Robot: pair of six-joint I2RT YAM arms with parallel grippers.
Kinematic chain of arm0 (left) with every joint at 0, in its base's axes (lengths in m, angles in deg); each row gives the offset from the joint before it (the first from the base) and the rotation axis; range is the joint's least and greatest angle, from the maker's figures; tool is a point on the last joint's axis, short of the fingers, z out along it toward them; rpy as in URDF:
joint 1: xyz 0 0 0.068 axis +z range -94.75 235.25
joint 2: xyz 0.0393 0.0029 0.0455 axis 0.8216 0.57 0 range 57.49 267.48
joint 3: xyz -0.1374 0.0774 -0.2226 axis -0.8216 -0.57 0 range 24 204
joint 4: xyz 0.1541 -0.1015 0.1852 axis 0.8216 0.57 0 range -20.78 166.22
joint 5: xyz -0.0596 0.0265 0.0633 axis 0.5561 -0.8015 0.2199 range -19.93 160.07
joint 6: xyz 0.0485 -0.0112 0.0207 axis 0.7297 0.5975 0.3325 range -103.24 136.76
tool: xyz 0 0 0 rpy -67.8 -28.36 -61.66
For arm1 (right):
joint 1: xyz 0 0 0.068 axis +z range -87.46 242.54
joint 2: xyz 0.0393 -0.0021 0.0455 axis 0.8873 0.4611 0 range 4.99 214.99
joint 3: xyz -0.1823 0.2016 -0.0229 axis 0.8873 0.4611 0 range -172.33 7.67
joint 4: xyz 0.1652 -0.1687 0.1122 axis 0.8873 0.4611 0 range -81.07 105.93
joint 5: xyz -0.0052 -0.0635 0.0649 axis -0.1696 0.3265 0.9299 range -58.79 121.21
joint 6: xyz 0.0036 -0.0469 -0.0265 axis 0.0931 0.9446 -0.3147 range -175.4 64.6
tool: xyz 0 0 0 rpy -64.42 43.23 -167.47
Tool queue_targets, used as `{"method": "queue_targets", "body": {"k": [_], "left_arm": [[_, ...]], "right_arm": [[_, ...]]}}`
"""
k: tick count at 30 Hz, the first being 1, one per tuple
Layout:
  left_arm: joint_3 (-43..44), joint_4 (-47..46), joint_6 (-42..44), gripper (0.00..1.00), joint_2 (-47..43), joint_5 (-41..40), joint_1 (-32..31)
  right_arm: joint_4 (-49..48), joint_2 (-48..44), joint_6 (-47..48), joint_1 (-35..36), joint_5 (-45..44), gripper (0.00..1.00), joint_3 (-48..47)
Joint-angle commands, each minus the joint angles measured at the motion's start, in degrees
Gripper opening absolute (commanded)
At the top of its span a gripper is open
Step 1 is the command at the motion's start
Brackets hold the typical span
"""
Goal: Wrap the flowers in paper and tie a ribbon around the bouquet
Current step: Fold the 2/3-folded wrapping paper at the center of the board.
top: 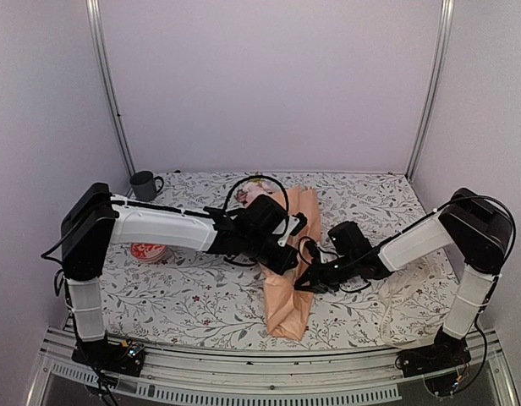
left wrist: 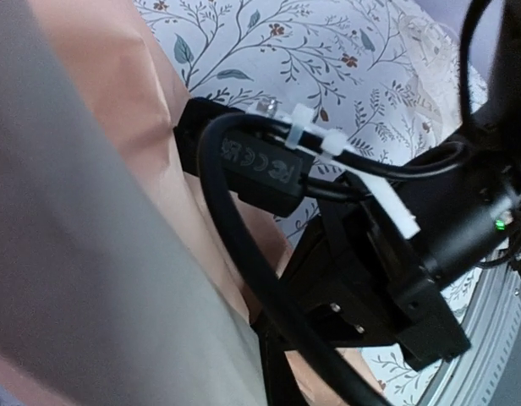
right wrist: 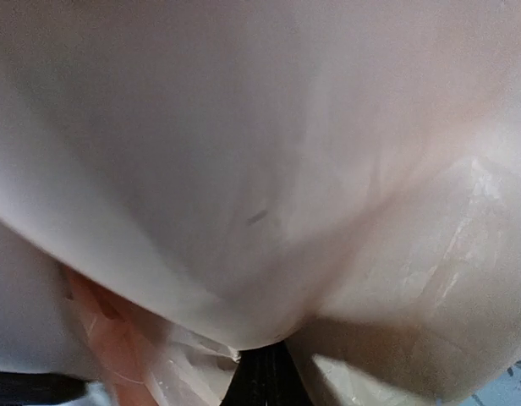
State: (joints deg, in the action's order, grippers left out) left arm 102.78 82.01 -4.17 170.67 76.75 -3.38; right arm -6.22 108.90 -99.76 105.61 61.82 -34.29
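Both claws are together. The left claw (top: pixel 286 258) sits on the far-left side of the paper (top: pixel 287 309), its jaws closed against the peach sheet. From its wrist view I see a blurred grey fold of the paper (left wrist: pixel 91 51) close up, with the black right claw beyond it, so I cannot tell whether a fold is pinched. The right claw (top: pixel 301 286) is closed too, pressed to the paper's right edge just near of the left one. Its own camera is filled by the paper (right wrist: pixel 286 169) at very close range, with a dark fingertip at the bottom. It touches the sheet, but I cannot make out a grip.

Two containers stand at the left. A dark mug (top: pixel 145 183) is at the far-left corner, and a red-and-white dish (top: pixel 148 252) sits partly under the left arm. I cannot see inside either.

The bouquet (top: pixel 293 220) lies at the middle of the leaf-patterned tablecloth (top: pixel 201 296). Its long axis runs near to far, leaning slightly right toward the far end. The flowers (top: pixel 259 194) show pink at the far end under a black cable loop, and the paper's wrapped end points toward me.
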Motion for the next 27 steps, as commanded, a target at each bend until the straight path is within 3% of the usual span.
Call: {"method": "queue_targets", "body": {"k": [1,6,11,20,27], "left_arm": [[3.5,3.9,3.4,0.0,6.7,2.2,-1.4],[4.1,7.5,3.5,0.0,9.8,-0.4,-1.3],[4.5,8.5,3.8,0.0,10.7,-1.0,-1.3],[5.8,9.5,4.8,0.0,8.9,-2.8,-1.4],[9.8,10.3,5.1,0.0,7.1,-3.7,-2.0]], "right_arm": [[-0.4,-6.0,-1.8,0.0,-1.0,0.02,0.0],[1.5,-14.9,-4.0,-0.7,-5.7,0.06,2.1],[3.1,-16.9,-4.1,-3.4,-6.8,0.11,4.7],[0.8,-4.6,-0.4,-7.0,-4.2,0.12,4.0],[-8.5,3.8,-5.5,-6.9,-0.2,0.1,6.0]]}}
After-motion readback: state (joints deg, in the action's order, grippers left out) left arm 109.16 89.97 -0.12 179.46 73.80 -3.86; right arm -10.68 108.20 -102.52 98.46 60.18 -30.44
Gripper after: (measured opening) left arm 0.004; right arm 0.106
